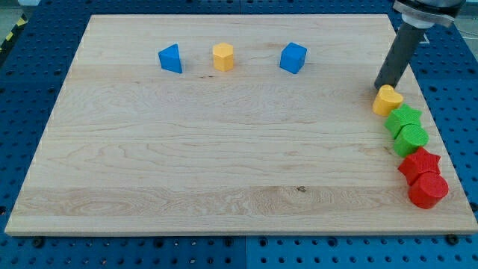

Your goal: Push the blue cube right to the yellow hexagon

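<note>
The blue cube (pixel 293 57) sits near the view's top, right of centre. The yellow hexagon (pixel 223 56) lies to its left, with a gap between them. A blue triangular block (pixel 171 58) lies further left. My tip (pixel 380 87) is far to the cube's right, at the board's right side, just above and touching or nearly touching a yellow heart block (pixel 388 100).
Down the right edge of the wooden board (pixel 224 149), below the yellow heart, lie a green star (pixel 404 117), a green cylinder (pixel 411 139), a red star (pixel 419 164) and a red cylinder (pixel 428 190). Blue pegboard surrounds the board.
</note>
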